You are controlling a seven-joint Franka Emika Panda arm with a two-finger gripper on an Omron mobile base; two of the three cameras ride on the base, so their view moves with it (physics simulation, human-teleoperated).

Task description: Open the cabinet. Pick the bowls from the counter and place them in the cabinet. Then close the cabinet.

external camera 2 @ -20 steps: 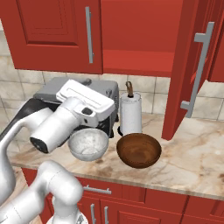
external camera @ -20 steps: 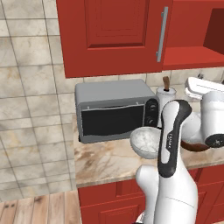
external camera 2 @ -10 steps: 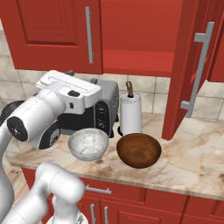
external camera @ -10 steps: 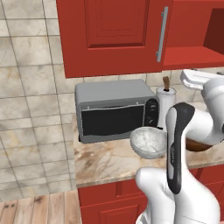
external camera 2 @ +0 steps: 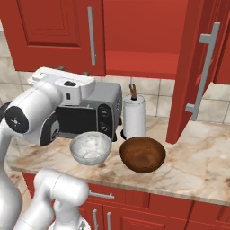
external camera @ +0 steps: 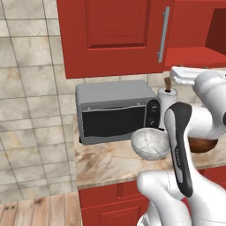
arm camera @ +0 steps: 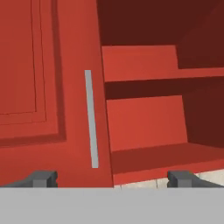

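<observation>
Even, bright rendered light; soft shadows under cabinet [external camera 2: 134, 40]; sharp, no glare or blur.

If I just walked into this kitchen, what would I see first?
Probably the big red wall cabinet, with its right door swung wide open over the counter. Right below, on the beige marbled stone countertop, sit two round bowls side by side: a speckled grey-white bowl and a dark brown wooden bowl, in front of a grey microwave and a white paper towel roll.
</observation>
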